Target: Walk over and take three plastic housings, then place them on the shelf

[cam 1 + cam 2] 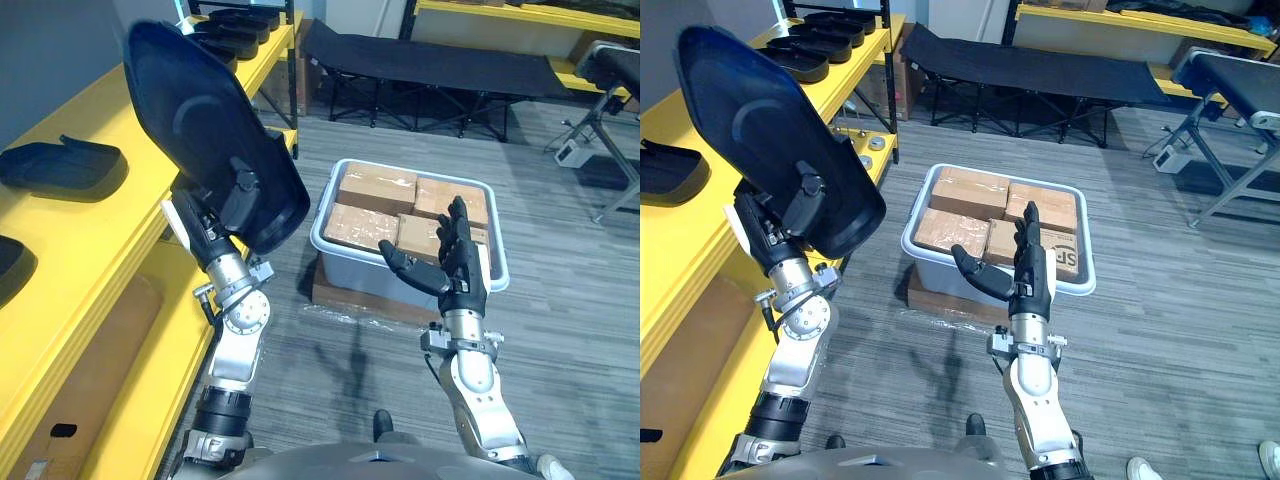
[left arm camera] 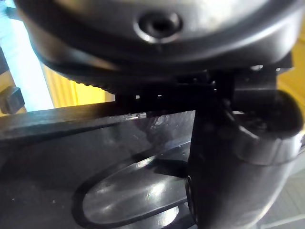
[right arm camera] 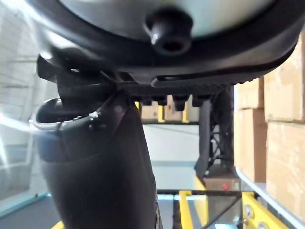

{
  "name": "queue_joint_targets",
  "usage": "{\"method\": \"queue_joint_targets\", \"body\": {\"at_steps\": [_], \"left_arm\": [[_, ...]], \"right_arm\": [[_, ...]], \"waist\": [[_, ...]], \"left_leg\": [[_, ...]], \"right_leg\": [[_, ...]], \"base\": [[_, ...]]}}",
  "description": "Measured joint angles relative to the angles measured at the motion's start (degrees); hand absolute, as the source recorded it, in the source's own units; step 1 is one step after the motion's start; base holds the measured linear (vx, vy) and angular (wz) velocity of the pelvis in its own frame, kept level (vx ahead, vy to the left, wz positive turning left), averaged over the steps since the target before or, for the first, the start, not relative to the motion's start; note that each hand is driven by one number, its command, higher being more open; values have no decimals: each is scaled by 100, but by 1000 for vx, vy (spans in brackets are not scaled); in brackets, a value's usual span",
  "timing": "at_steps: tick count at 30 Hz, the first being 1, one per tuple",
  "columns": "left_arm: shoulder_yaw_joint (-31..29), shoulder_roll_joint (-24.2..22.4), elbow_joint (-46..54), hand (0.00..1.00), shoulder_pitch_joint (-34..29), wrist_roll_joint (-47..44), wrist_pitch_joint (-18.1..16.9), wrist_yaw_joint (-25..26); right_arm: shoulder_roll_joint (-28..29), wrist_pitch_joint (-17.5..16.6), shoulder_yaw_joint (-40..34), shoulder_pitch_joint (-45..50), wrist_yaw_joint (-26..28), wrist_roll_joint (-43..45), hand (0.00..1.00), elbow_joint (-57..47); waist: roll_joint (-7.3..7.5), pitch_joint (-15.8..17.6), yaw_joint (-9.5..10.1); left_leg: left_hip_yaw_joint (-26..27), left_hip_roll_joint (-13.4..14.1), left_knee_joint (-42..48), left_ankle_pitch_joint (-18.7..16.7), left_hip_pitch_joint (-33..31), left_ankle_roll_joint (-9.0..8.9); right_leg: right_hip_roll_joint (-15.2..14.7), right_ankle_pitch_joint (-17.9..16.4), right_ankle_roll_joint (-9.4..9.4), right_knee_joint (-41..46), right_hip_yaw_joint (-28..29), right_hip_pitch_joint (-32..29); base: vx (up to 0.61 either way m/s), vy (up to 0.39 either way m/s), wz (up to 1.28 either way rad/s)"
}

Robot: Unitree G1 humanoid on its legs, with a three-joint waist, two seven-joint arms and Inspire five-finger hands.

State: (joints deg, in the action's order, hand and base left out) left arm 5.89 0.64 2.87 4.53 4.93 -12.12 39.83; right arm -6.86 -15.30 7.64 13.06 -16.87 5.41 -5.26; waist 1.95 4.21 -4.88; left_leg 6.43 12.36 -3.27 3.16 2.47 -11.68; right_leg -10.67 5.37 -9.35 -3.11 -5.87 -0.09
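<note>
The left hand (image 1: 213, 218) pinches 1 housing (image 1: 195, 120) by its lower rim, upright by the shelf's (image 1: 90, 235) front edge; the housing looks light, stiff and slick, so a rim grip suits it, and the right hand (image 1: 457, 255) is open and empty.

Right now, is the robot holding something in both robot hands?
No, the left robot hand grips the black plastic housing, but the right robot hand is open and empty, fingers straight.
</note>
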Motion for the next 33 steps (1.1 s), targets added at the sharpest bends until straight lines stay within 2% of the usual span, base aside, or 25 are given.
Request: {"method": "queue_joint_targets", "body": {"at_steps": [4, 8, 10, 14, 15, 20, 23, 25, 29, 33], "left_arm": [[0, 34, -1, 0, -426, -37, -133, -414], [-7, 86, 0, 0, -823, -34, -173, -495], [-26, 107, 0, 0, -1005, -39, -211, -495], [-164, 114, 317, 0, -1317, -14, -319, -484], [-250, 113, 635, 0, -1420, -11, -353, -484], [-680, 15, 1579, 0, -1700, -134, -593, -637], [-949, -29, 1963, 0, -2030, -606, -821, -886], [-1182, -38, 2024, 0, -2214, -806, -906, -951], [-1370, -51, 2023, 0, -2451, -1001, -911, -1163], [-1355, -73, 2021, 0, -2534, -1197, -910, -1352]], "right_arm": [[56, 150, -352, 314, -193, -23, 100, 302], [58, 149, -655, 472, -280, 254, 100, 608], [58, 110, -779, 495, -228, 463, 100, 643], [66, -189, -774, 466, 168, 1086, 100, 669], [75, -242, -733, 364, 401, 1313, 100, 708], [28, -257, -195, -156, 739, 1271, 100, 1166], [21, -69, 199, -391, 790, 822, 100, 1274], [23, 3, 384, -579, 880, 604, 100, 1374], [25, 44, 463, -807, 1035, 599, 100, 1376], [-20, 277, 466, -906, 1140, 623, 100, 1375]], "waist": [[-5, -3, -6], [-73, -40, -10], [-116, -65, -6], [-158, -70, 21], [-169, -68, 83], [-263, -84, 501], [-323, -111, 826], [-312, -108, 983], [-224, -101, 1083], [-162, -88, 1039]], "left_leg": [[77, 0, 6, -33, 0, 0], [98, 0, 12, -56, -4, -1], [96, 0, 18, -62, -6, 0], [-109, -1, 101, -79, -120, 3], [-260, -5, 135, -64, -233, 11], [-864, -68, 190, 2, -517, 45], [-1166, -137, 183, 65, -608, 20], [-1291, -179, 180, 69, -617, 24], [-1327, -209, 179, 71, -621, 28], [-1329, -190, 265, 25, -620, 28]], "right_leg": [[0, 0, -1, -2, 69, -47], [0, -1, -3, -8, 84, -57], [0, -2, -4, -9, 82, -52], [-11, -16, 3, -21, -101, 29], [-14, -21, 10, -32, -247, 38], [-36, -80, 25, -116, -860, 240], [-69, -144, 4, -116, -1191, 384], [-91, -170, -12, -116, -1306, 472], [-120, -189, -14, -114, -1362, 506], [-113, -262, 10, 8, -1357, 516]], "base": [[2, 8, -8], [-2, 2, -3], [0, 0, 0], [-22, 3, 23], [-46, 0, 45], [-35, -5, 63], [10, 4, 53], [30, 6, 35], [12, 13, 10], [0, 0, 0]]}}
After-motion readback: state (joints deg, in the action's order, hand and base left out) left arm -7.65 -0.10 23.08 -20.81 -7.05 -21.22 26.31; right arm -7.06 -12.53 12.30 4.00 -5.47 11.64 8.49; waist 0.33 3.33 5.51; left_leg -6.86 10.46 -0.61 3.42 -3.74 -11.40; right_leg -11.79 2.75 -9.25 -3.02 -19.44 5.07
